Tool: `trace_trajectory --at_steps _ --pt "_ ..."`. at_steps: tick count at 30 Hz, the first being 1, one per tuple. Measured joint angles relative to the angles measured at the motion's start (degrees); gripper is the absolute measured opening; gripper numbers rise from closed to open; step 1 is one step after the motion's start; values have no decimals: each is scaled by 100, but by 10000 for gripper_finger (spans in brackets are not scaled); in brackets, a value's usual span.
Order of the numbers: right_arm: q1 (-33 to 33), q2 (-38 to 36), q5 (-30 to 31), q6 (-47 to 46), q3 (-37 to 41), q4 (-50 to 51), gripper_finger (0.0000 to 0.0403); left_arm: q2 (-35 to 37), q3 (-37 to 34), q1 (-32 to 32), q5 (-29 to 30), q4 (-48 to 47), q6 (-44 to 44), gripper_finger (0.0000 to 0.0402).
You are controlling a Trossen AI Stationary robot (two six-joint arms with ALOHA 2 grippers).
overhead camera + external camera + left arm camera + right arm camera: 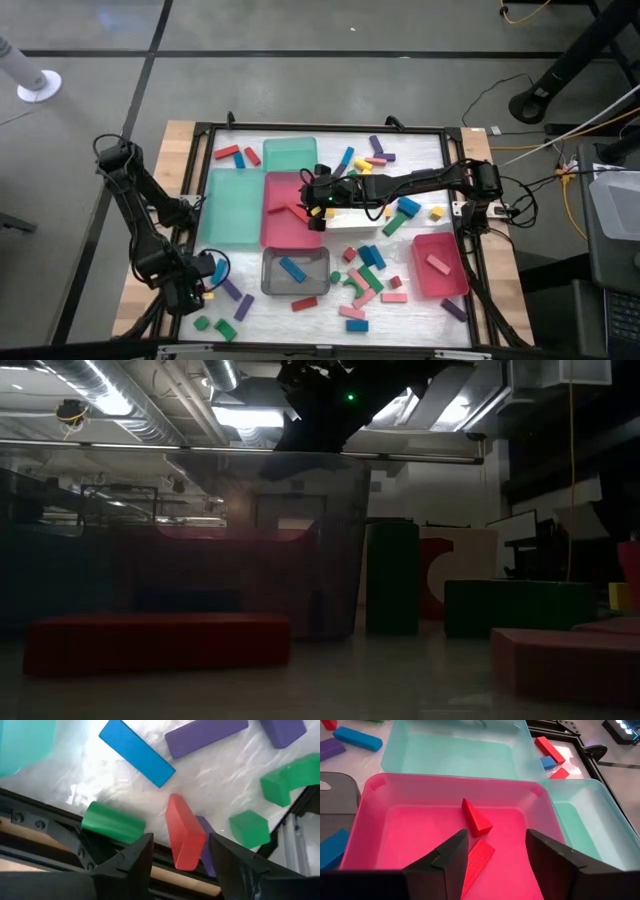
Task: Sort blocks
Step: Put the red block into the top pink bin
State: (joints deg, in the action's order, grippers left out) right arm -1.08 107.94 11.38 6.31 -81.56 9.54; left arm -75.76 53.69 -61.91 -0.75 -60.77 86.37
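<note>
I am looking at the right gripper (492, 857), which is hanging over the red tray (285, 232) in the middle of the table. Its two fingers are spread apart and nothing is between them. Two red blocks are lying inside that tray. One red block (477, 817) is sitting just ahead of the fingers, and the other red block (476, 862) is lying flat right between them, with its long side pointing slantwise across the gap. I am guessing these two are already sorted, so this arm is needing a new block.

Most of the loose blocks (372, 280) are lying back on the arm's own side of the table, near the pink tray (440, 265) and the grey tray (272, 283). So I am thinking the right gripper must pull back toward its base to reach them.

The left gripper (180, 857) is moving slowly above the near left corner of the table. Its fingers are apart too, and a small red bar (184, 837) is standing just ahead of the gap, with its long side pointing away from the gripper. A green block (111, 822) is lying beside it. For those corner blocks, the left arm is much nearer.
</note>
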Motion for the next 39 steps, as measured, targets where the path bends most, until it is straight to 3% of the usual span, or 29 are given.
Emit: trace_trajectory --at_steps 9,13,18,24,27,34,39 --pt "-9 -9 -2 0 -2 3 198 -566 -2 0 -9 2 -439 175" --pt "-20 -196 -8 2 -147 349 198 -648 -2 0 -31 -11 -571 128" --pt "-20 -405 -9 -91 -966 1903 198 -603 -2 7 -23 -17 -541 39" --pt "-4 -444 0 -643 -2563 4542 198 -580 -2 57 -9 -31 -362 38" --pt "-2 -442 9 -801 -3238 5407 198 -465 41 140 64 -111 -349 43" --pt "-2 -450 242 -1060 -4565 7099 198 -53 798 399 949 -1026 -474 41" --pt "-2 -450 571 -1321 -4896 8073 198 294 1342 575 2136 -1355 -632 41"
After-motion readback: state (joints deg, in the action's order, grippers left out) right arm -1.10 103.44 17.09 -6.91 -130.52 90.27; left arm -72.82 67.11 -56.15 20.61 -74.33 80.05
